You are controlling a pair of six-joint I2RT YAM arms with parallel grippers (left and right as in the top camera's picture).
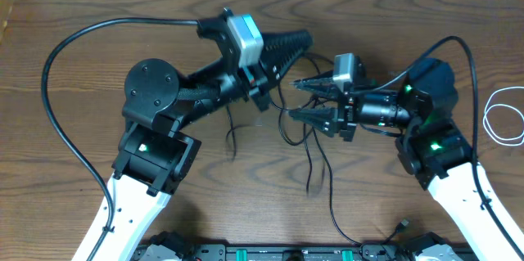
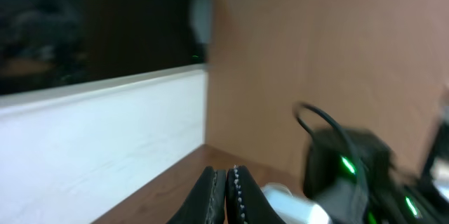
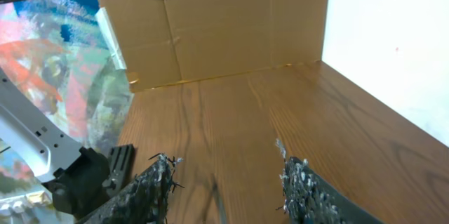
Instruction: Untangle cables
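black cable [image 1: 331,200]: lies on the counter [image 1: 246,212] between the two arms. Loose strands cross one another at mid-counter below the hands. One long strand runs toward the near edge and ends in a small plug at lower right.
white cable [image 1: 487,120]: lies in loose loops at the far right edge of the counter, well apart from the black cable and from both hands.
right hand [image 1: 304,101]: released, fingers spread. It lies level and points left toward the left arm. Black strands pass just beside its fingertips; whether any touches them cannot be told.
right hand, wrist view [image 3: 224,164]: both fingers stand apart over bare wood with nothing gripped between them.
left hand [image 1: 306,40]: clenched. It reaches rightward from its wrist, with its tips near the upper finger of the right hand.
left hand, wrist view [image 2: 223,175]: the picture is blurred. The fingers press flat against each other; whether a strand is pinched cannot be told.
left arm: folded at the elbow, forearm angled up and right across the counter.
right arm: folded at the elbow, wrist turned left.
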